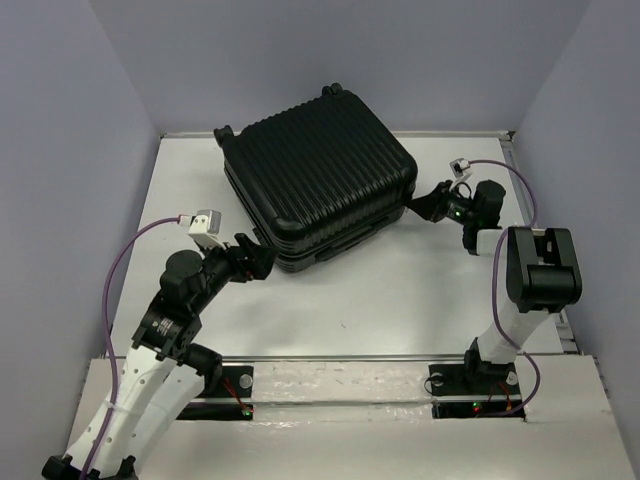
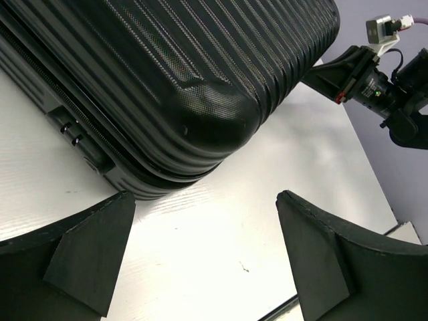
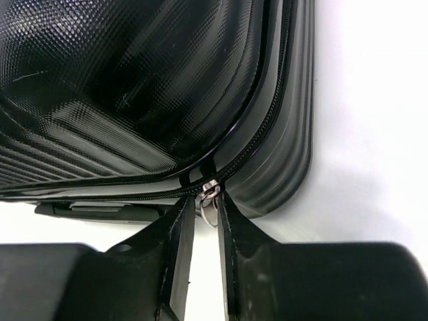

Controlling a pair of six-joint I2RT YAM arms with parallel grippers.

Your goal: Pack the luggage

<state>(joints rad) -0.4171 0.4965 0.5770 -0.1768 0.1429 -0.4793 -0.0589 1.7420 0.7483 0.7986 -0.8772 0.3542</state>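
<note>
Right wrist view has the right gripper (image 3: 206, 200) closed down to a narrow slot, its fingers (image 3: 179, 234) almost together with the small metal zipper pull (image 3: 210, 192) caught between the tips. It looks like a pinch, though how firm the grip is cannot be judged. The pull sits at a rounded corner of the luggage (image 3: 134, 87), where the zipper track (image 3: 267, 127) bends round the seam between the two shells. The case lies flat and shut on the white table (image 2: 321, 154), ribbed shell upward and turned at an angle, in the far middle of the tabletop. The step in hand appears to be working the zipper, and whether it runs to seal or to open the case cannot be told from here. The next move probably calls for drawing the pull steadily along the curved track without letting it slip out of the tips, while the case is kept from sliding. Left gripper (image 2: 204, 200) is spread wide and holds nothing, hanging just off the near left corner of the case, close to the combination lock (image 2: 70, 134) on the side wall and clear of the shell. It seems well placed to brace that corner.
</note>
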